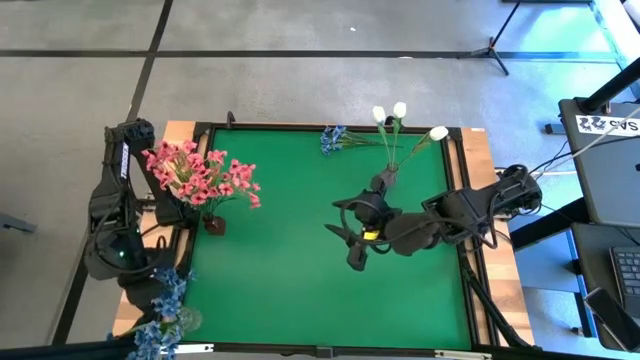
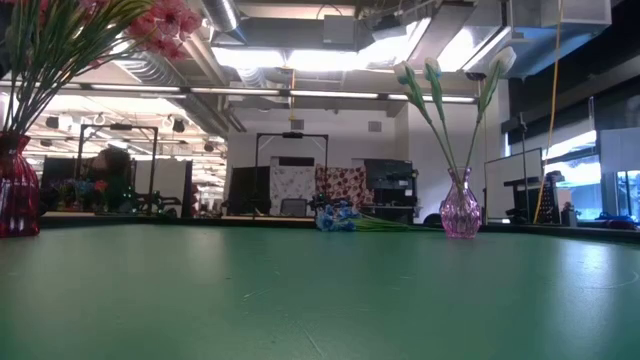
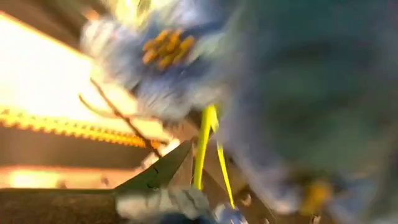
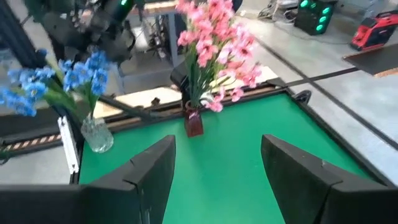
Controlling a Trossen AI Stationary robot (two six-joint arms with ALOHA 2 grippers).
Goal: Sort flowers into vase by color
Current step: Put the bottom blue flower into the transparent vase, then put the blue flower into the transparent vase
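At the near-left corner of the surface [image 1: 300, 250], my left tool [image 1: 150, 290] releases blue flowers [image 1: 165, 310] into the clear vase [image 4: 96, 134].
I cannot tell its spread; I withdraw straight, avoiding stems; right tool [image 1: 355, 250] waits wide mid-surface, one blue sprig [image 1: 335, 140] remaining.

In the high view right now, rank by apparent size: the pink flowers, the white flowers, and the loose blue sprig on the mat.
1. Pink flowers, the widest bunch.
2. White flowers, three spread buds on long stems.
3. Loose blue sprig, lying flat, smallest.
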